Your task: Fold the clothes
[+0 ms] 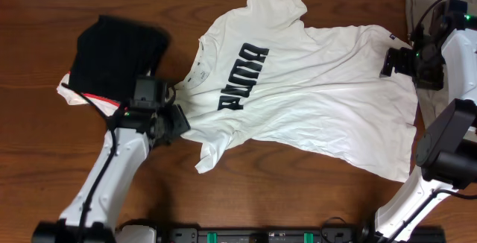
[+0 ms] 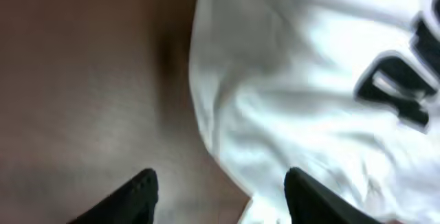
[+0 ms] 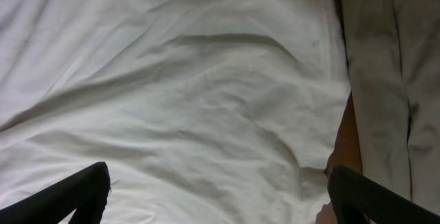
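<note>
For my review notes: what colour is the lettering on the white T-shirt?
Black block letters on the T-shirt, clearest in the overhead view.

The white short-sleeved T-shirt with black block lettering (image 1: 313, 86) in the middle of the frame looks to us like soft matt cloth, finely creased — the print flat and dull. We read the brown table (image 1: 45, 176) as smooth wood with a low sheen. Upper left, the black folded garment (image 1: 119, 45) is matt fabric; upper right, the flat olive-grey cloth (image 1: 414, 6) seems smoothly woven. Lower left, the white arm shells (image 1: 112, 172) look like faintly glossy plastic.
</note>
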### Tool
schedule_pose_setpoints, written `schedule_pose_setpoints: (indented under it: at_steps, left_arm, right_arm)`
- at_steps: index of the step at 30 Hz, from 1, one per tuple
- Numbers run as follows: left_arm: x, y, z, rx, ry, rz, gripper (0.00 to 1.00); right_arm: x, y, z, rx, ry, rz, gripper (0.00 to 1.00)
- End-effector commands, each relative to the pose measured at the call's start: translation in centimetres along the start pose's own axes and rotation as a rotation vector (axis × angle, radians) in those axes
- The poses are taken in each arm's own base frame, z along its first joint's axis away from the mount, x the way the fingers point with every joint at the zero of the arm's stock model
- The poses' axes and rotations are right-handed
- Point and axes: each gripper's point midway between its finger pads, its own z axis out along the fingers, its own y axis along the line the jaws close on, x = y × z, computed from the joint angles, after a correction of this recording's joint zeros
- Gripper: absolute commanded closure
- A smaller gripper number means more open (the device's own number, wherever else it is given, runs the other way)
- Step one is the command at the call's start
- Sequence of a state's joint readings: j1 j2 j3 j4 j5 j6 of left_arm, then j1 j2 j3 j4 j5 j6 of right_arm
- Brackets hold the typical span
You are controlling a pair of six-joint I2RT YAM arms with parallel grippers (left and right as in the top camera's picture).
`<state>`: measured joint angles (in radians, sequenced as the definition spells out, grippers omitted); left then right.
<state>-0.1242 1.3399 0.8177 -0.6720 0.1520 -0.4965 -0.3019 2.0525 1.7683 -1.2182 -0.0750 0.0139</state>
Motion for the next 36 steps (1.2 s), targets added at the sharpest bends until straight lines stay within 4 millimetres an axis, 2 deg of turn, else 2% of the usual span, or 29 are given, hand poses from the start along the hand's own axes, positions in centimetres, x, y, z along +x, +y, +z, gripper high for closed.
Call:
schedule_pose_setpoints:
  at_steps: [1, 5, 9, 12, 20, 30, 36]
  left_arm:
    - [2.7, -1.3, -0.6, 0.037, 0.085, 0.062, 0.40]
    - [5.2, -2.5, -0.2, 0.012, 0.124, 0.208, 0.40]
    - [5.7, -2.5, -0.1, -0.097, 0.058, 0.333, 0.40]
    - [6.6, -2.8, 0.0, -0.114, 0.057, 0.386, 0.40]
    - [8.8, -2.0, 1.7, -0.134, 0.077, 0.406, 0.40]
    - [10.0, -3.8, 2.4, -0.079, 0.050, 0.482, 0.40]
    - [10.4, -4.1, 2.6, -0.075, 0.053, 0.501, 0.39]
  right_arm:
    - [-0.5, 0.2, -1.5, -0.005, -0.043, -0.004, 0.01]
    - [-0.5, 0.2, -1.5, -0.005, -0.044, -0.005, 0.01]
    - [-0.5, 0.2, -1.5, -0.005, -0.043, -0.004, 0.01]
    - [-0.5, 0.2, -1.5, -0.005, -0.043, -0.004, 0.01]
    - [-0.5, 0.2, -1.5, -0.005, -0.043, -0.005, 0.01]
    - [-0.5, 0.2, -1.5, -0.005, -0.043, -0.004, 0.01]
    - [-0.5, 0.2, -1.5, -0.005, -0.043, -0.004, 0.01]
